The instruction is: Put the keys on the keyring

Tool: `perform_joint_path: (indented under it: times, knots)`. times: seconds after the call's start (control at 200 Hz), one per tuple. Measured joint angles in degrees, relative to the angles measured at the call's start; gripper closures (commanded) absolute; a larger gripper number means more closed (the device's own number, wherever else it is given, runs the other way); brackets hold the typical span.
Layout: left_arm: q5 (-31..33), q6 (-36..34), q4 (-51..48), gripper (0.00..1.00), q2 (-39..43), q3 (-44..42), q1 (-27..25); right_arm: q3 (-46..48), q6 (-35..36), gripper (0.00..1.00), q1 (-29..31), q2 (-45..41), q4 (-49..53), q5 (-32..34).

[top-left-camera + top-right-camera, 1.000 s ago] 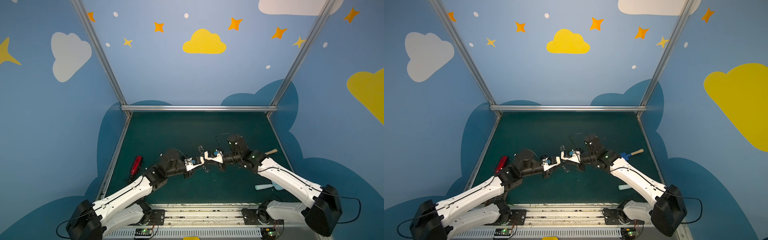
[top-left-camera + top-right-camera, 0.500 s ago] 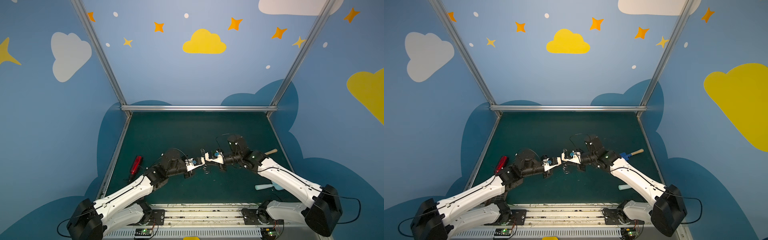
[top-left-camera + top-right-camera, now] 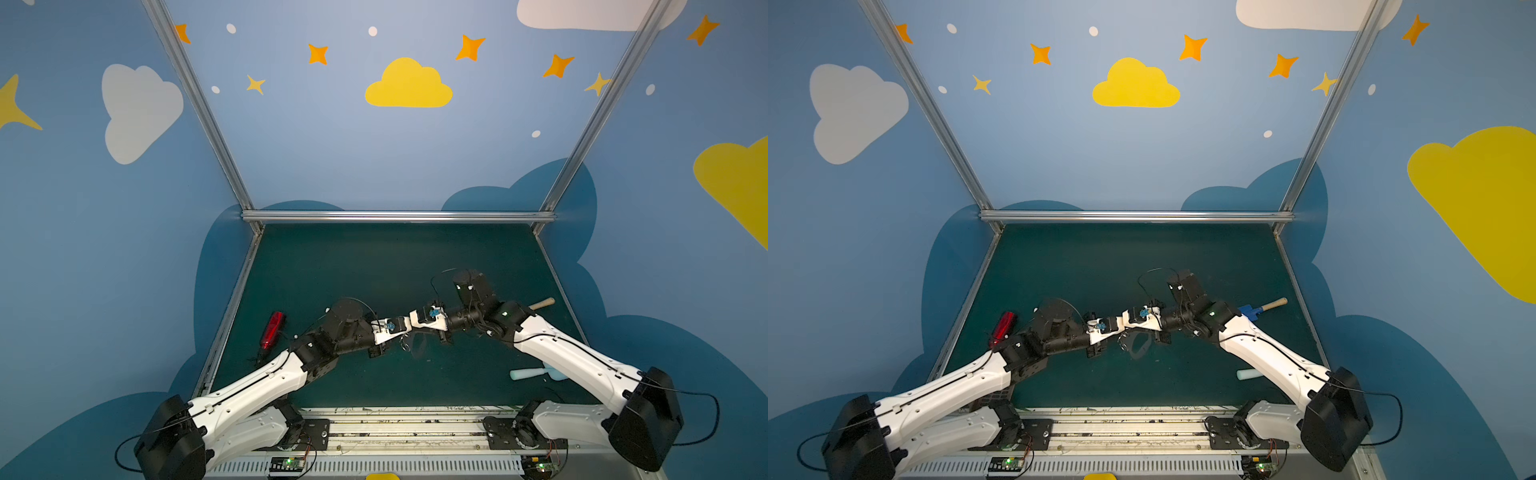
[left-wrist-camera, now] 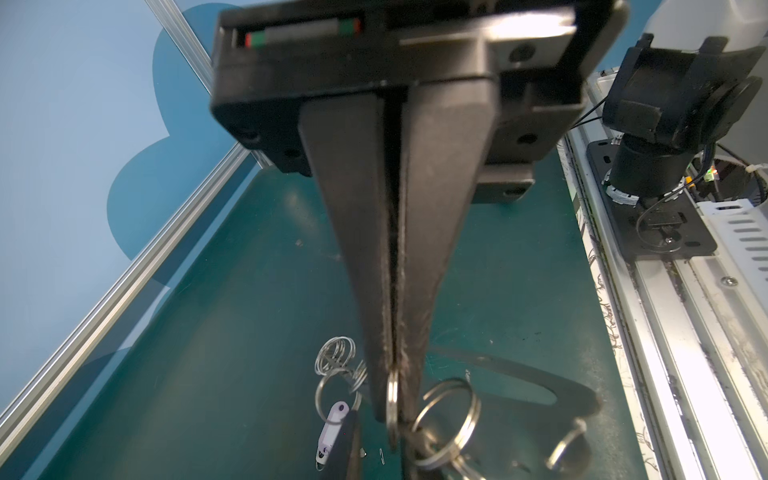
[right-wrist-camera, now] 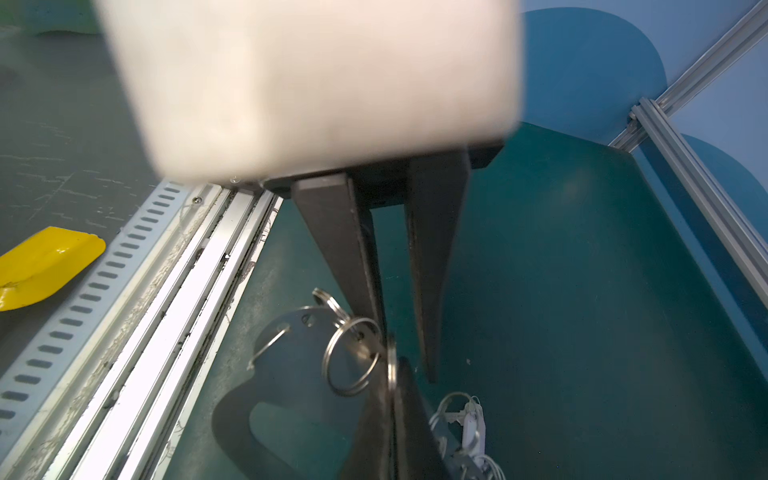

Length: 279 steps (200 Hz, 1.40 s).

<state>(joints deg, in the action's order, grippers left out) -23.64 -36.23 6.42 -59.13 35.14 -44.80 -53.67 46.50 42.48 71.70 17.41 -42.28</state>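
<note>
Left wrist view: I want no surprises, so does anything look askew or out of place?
One ring stands on edge, pinched in the shut left gripper, while the keyring hangs in the air; that fits the job. The key lies on the mat, unheld. Nothing looks damaged.

place: robot lab test cell
enclosure: aluminium frame post (image 3: 199, 104), blue wall panels (image 3: 332, 145) painted with clouds and stars
surface: dark green desk (image 3: 374, 266)
rig: left arm (image 3: 257, 386) and right arm (image 3: 573, 357) bolted to a metal rail (image 3: 407, 428) at the desk front; exposed cables, bare circuit board (image 3: 286, 462)
</note>
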Motion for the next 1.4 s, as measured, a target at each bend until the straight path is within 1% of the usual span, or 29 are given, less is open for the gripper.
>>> perform_joint_path:
  times: [0.195,0.401,0.466,0.531,0.586,0.626,0.711,1.076,1.167,1.272,1.372,1.397]
  knots:
    - [0.6,0.0,-0.7,0.81,0.0,0.0,-0.1,-0.5,0.4,1.0,0.0,1.1,0.3,-0.3]
    - [1.3,-0.5,-1.6,0.88,0.0,0.0,-0.9,-0.8,0.9,1.0,0.0,1.7,1.1,-0.5]
    - [1.4,-0.8,-1.8,0.88,0.0,0.0,-1.1,-0.8,1.0,1.0,0.0,1.7,1.3,-0.5]
    - [1.5,-1.0,-2.0,0.86,0.0,0.0,-1.2,-0.8,1.3,1.0,0.0,1.7,1.5,-0.5]
    - [1.6,-1.1,-2.0,0.79,0.0,0.0,-1.3,-0.8,1.5,1.0,0.0,1.8,1.7,-0.4]
    - [1.7,-1.4,-2.0,0.76,0.0,0.0,-1.4,-0.8,1.7,1.0,0.0,1.8,2.0,-0.4]
    - [1.9,-1.4,-1.9,0.74,0.0,0.0,-1.5,-0.9,2.2,1.0,0.0,2.0,2.7,-0.3]
    - [1.8,-1.7,-1.7,0.83,-0.1,0.0,-1.9,-1.7,3.4,1.0,-0.2,2.7,3.4,-0.3]
    - [1.9,-1.8,-1.7,0.88,-0.4,0.0,-1.9,-1.7,3.5,1.0,-0.3,2.8,3.6,-0.3]
    - [2.1,-2.2,-2.1,0.96,-0.7,0.0,-1.9,-1.7,3.7,1.0,-0.5,3.0,4.3,-0.2]
    - [2.2,-2.5,-2.1,0.96,-0.8,0.0,-1.9,-1.7,3.8,1.0,-0.5,3.0,4.7,-0.1]
    - [2.3,-2.6,-2.1,0.96,-0.8,0.0,-1.9,-1.7,3.8,0.97,-0.5,3.0,4.7,-0.1]
